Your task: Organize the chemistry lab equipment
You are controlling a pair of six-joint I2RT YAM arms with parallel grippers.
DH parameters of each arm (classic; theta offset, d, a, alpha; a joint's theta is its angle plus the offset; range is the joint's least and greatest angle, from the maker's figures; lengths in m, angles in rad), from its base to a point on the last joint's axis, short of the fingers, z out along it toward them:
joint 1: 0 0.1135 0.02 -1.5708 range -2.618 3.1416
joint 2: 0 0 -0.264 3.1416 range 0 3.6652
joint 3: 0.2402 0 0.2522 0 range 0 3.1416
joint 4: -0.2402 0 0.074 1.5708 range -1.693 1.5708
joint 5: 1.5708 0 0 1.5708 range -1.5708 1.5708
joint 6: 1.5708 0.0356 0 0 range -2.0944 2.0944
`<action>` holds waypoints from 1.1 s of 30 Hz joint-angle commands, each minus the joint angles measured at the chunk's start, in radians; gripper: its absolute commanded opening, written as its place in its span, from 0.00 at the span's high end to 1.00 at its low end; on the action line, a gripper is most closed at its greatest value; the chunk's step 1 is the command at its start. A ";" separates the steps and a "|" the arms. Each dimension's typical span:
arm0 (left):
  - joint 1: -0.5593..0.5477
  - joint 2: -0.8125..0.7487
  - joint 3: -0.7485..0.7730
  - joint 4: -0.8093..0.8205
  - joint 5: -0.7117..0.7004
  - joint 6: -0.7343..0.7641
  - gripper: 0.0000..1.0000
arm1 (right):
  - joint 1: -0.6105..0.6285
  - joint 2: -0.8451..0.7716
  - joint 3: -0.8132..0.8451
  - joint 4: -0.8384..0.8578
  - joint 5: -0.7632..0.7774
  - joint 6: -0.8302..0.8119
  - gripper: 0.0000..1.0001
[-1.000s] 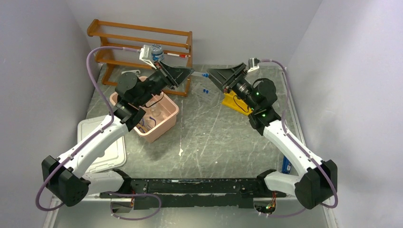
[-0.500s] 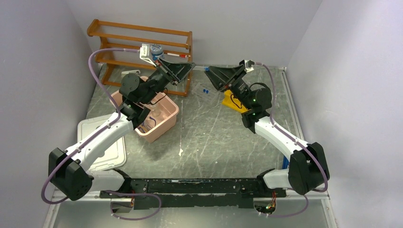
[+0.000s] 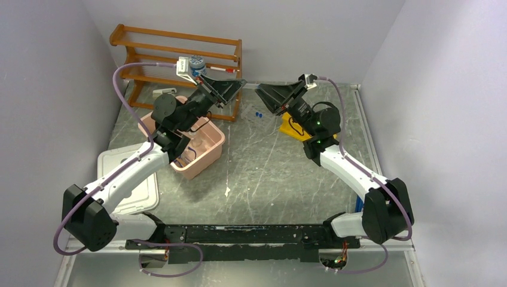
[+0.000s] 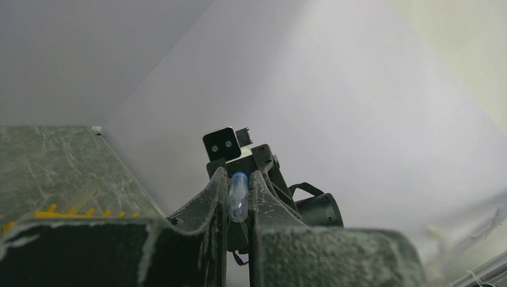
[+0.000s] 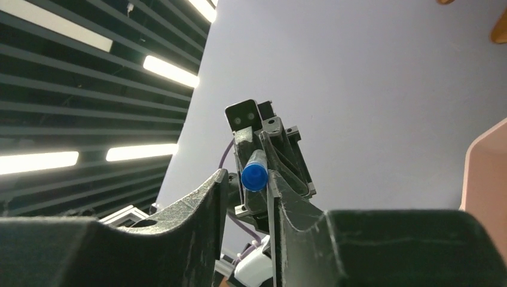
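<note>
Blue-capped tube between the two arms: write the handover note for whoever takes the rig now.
Left tool: shut on the clear end of the tube, raised over the back of the table.
Right tool: fingers either side of the blue cap, a gap on one side; grip uncertain.
Yellow rack: on the table, partly hidden by the right arm; two small blue pieces lie loose near it.
Pink tub: left of centre, clear items inside.
Done: tube lifted, offered to the right tool.
Left: complete the pass, likely seat the tube in the yellow rack, sort the rest.
</note>
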 commanded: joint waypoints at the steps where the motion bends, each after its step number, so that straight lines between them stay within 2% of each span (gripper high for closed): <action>1: 0.000 -0.010 -0.010 0.025 0.002 0.032 0.95 | -0.007 0.009 0.048 -0.014 -0.026 -0.027 0.73; 4: 0.000 -0.021 -0.013 -0.006 -0.014 0.054 0.95 | -0.007 0.019 0.061 -0.018 -0.039 -0.029 0.81; 8: 0.000 -0.030 -0.018 -0.018 -0.019 0.069 0.95 | -0.010 0.013 0.076 -0.065 -0.046 -0.077 0.88; 9: 0.000 -0.032 -0.019 -0.029 -0.026 0.073 0.91 | -0.012 0.011 0.079 -0.077 -0.047 -0.093 0.89; 12: 0.000 -0.050 -0.021 -0.107 -0.074 0.090 0.52 | -0.031 -0.002 0.095 -0.158 -0.062 -0.186 0.92; 13: -0.001 -0.059 -0.020 -0.145 -0.098 0.103 0.42 | -0.040 -0.010 0.102 -0.198 -0.066 -0.230 0.93; 15: 0.000 -0.080 -0.009 -0.248 -0.154 0.134 0.29 | -0.064 -0.025 0.128 -0.314 -0.081 -0.376 0.94; 18: 0.000 -0.117 -0.002 -0.372 -0.221 0.205 0.21 | -0.083 -0.034 0.202 -0.551 -0.089 -0.670 0.94; 22: 0.000 -0.167 -0.015 -0.457 -0.231 0.346 0.17 | -0.082 -0.014 0.332 -0.933 -0.061 -1.135 0.94; 25: -0.002 -0.174 -0.010 -0.496 -0.117 0.477 0.22 | -0.076 0.007 0.391 -1.158 0.033 -1.417 0.94; 29: -0.035 -0.159 0.008 -0.597 -0.007 0.606 0.31 | -0.065 0.040 0.396 -1.286 0.203 -1.648 0.95; 33: -0.099 -0.156 -0.010 -0.673 -0.035 0.737 0.33 | -0.058 0.107 0.419 -1.345 0.311 -1.734 0.96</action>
